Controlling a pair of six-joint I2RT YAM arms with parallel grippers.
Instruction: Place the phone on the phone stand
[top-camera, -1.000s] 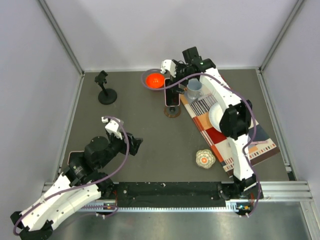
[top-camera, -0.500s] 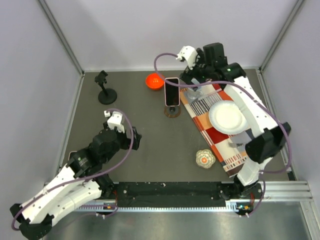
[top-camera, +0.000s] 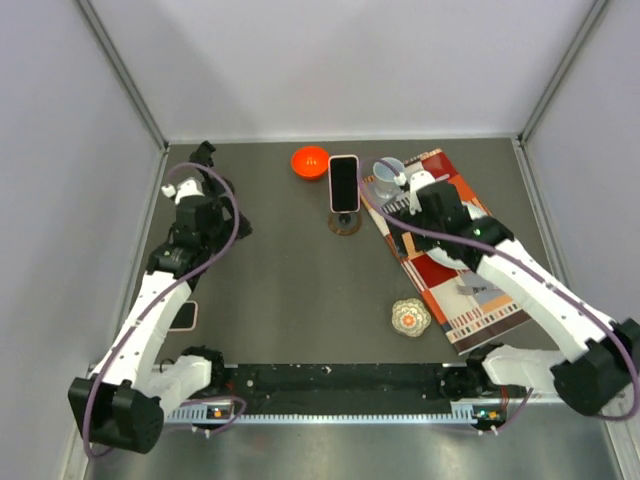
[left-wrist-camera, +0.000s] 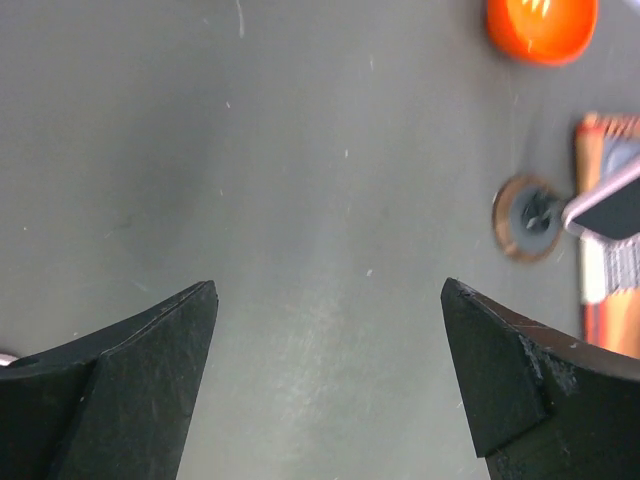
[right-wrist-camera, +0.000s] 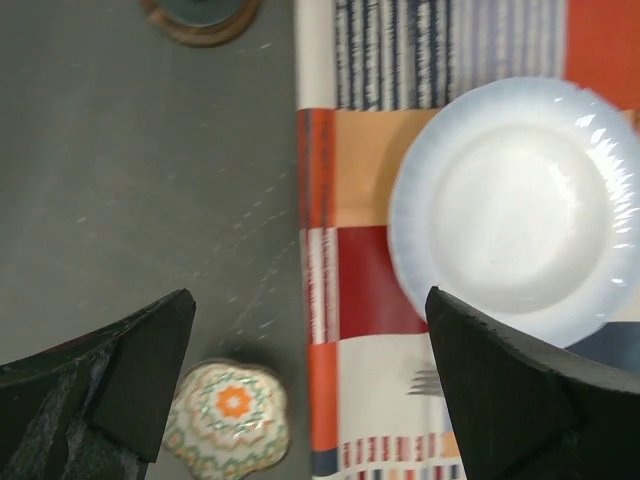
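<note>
A pink-edged phone (top-camera: 343, 183) with a black screen stands upright on a round wooden stand (top-camera: 346, 224) at the far middle of the table. Both show at the right of the left wrist view, the phone (left-wrist-camera: 612, 205) above the stand's base (left-wrist-camera: 527, 216). My left gripper (top-camera: 222, 222) is open and empty over bare table at the far left (left-wrist-camera: 330, 380). My right gripper (top-camera: 437, 225) is open and empty above the placemat's left edge (right-wrist-camera: 310, 390). A second pink phone (top-camera: 183, 316) lies flat at the near left.
A black stand (top-camera: 204, 152) pokes out behind the left arm. An orange bowl (top-camera: 310, 160) and a cup (top-camera: 388, 172) flank the phone. A striped placemat (top-camera: 500, 300) holds a white plate (right-wrist-camera: 510, 200) and a fork (right-wrist-camera: 425, 380). A patterned trinket box (top-camera: 410, 317) sits near the mat.
My right arm has drawn back from the bowl and phone to above the placemat. My left arm has swung from the near left up to the far left. The phone stays on the wooden stand.
</note>
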